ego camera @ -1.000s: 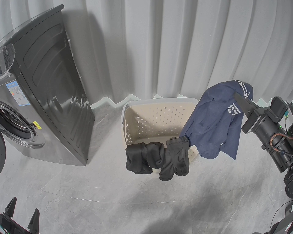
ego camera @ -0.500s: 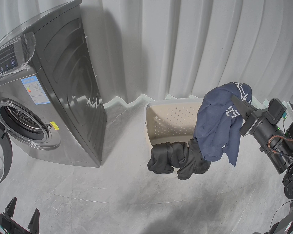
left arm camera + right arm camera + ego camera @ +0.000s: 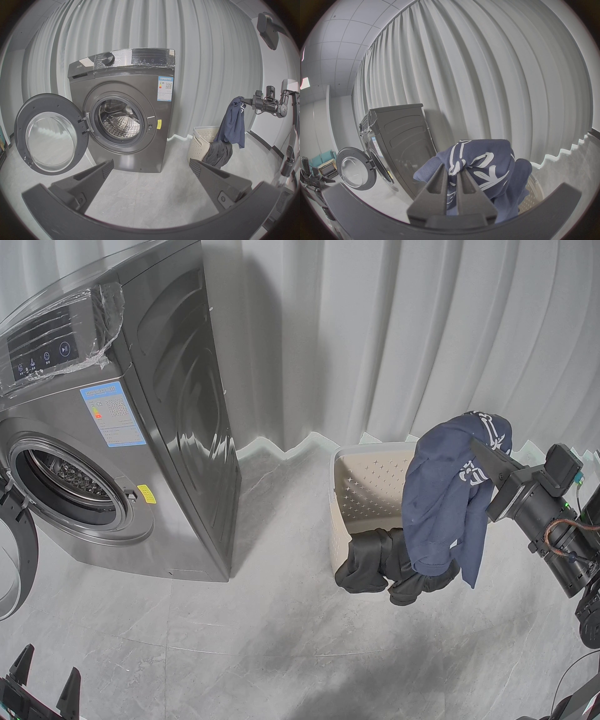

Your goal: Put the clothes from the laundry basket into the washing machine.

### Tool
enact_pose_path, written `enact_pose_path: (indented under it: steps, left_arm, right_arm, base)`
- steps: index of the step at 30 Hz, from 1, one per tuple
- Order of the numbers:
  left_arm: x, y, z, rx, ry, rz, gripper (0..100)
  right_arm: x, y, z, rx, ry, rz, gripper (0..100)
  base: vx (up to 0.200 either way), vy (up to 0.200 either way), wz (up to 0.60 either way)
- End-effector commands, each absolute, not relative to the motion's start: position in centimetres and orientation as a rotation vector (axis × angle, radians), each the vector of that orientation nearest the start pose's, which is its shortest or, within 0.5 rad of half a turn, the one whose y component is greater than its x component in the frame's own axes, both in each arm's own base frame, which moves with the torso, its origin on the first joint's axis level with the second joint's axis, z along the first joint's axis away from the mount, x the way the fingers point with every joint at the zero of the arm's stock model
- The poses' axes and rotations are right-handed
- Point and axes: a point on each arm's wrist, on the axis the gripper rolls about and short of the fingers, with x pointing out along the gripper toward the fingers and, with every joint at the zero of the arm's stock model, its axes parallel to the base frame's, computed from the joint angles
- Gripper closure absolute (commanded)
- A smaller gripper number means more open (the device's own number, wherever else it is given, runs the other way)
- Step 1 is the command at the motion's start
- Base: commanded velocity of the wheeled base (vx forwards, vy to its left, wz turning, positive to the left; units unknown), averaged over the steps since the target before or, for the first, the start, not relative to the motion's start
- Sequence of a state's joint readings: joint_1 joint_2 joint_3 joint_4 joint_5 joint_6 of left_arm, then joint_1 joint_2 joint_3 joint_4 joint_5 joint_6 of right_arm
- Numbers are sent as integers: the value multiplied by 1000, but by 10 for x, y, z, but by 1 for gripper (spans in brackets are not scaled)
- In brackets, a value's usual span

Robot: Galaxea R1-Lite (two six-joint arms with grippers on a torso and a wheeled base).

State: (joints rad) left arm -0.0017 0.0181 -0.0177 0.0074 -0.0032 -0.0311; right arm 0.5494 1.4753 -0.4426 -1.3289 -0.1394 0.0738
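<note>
The right hand (image 3: 476, 446) was pinched closed on a navy T-shirt with white print (image 3: 440, 509), its two fingers pressed together into the bunched top of the cloth. The shirt was up in the air and hung in loose folds from that grip, in front of the right part of the laundry basket (image 3: 365, 490). Its lowest hem dangled near the basket's front rim.

The basket, beige with small perforations in its walls, stood on the pale marbled floor (image 3: 250, 627) close to the white pleated curtain (image 3: 406, 334). A black garment (image 3: 375, 555) was draped over its front rim and spilled down the outside toward the floor, partly tucked under the hanging shirt.

The grey front-loading washing machine (image 3: 162, 427) stood to the left of the basket, apart from it, with a strip of bare floor between them. Its round door (image 3: 51, 134) was swung wide open to the side, and the metal drum (image 3: 122, 122) lay exposed. Clear film wrinkled over the control panel (image 3: 47, 355) on top.

The left hand (image 3: 51, 662) was low, at the near left, over the floor in front of the machine. Its fingers were spread wide apart and it gripped nothing.
</note>
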Motion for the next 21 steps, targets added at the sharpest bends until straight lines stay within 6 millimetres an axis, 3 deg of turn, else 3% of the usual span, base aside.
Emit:
enact_pose_path:
  steps: [1, 5, 11, 21]
  left_arm:
    - [-23, 0, 76, -31, 6, -5, 0]
    - [-23, 0, 76, -31, 6, -3, 0]
    - [-23, 0, 76, -31, 6, -5, 0]
    - [-23, 0, 76, -31, 6, -5, 0]
  right_arm:
    - [193, 114, 217, 172, -264, 417, 100]
    - [194, 115, 216, 171, -260, 417, 100]
    - [195, 115, 216, 172, -260, 417, 100]
    - [194, 117, 217, 175, -266, 425, 100]
  base:
    - [-200, 0, 0]
    - [-200, 0, 0]
    - [0, 0, 0]
    - [0, 200, 0]
